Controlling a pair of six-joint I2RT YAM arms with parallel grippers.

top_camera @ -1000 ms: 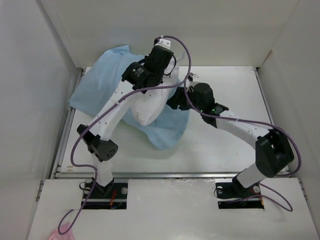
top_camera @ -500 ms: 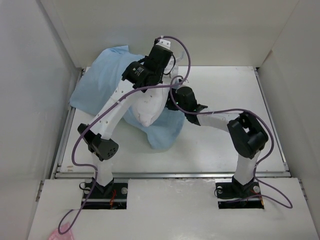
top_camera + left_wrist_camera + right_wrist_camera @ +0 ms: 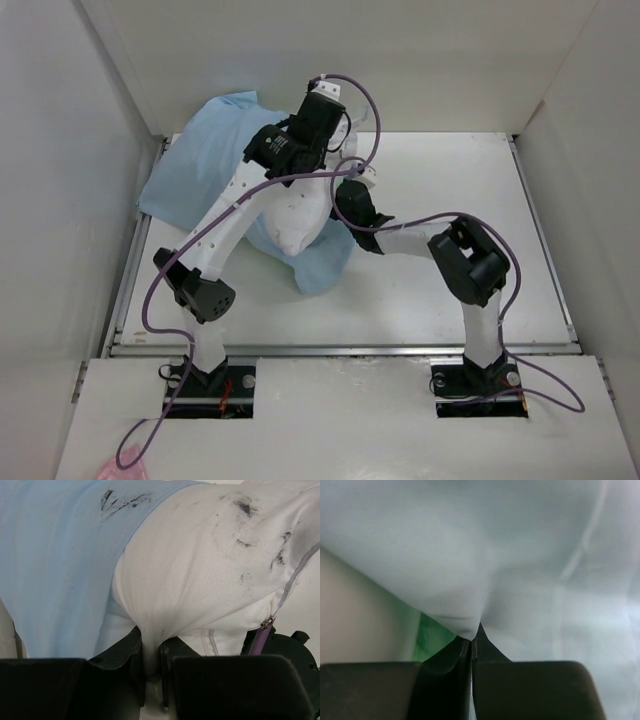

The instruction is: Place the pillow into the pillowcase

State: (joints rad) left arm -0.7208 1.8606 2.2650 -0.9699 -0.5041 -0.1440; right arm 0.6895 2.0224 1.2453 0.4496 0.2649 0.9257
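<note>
The white pillow lies partly inside the pale blue pillowcase, its pointed corner sticking out toward the front. In the left wrist view the pillow shows dark smudges and a zipper, with the pillowcase drawn over its left side. My left gripper is shut on a pinch of the pillow's white fabric. At the pillow's right side, my right gripper is shut on a thin fold of the pale pillowcase. A patch of the green satin face shows beneath it.
White walls enclose the white table at the back and on both sides. Part of the pillowcase is bunched against the back left corner. A flap of pillowcase spreads toward the table's front. The right arm's elbow is folded near the middle.
The right arm swung left to the pillow, its elbow folding inward, and its gripper went from open to shut on the fabric. The left arm and its grip stayed put.
</note>
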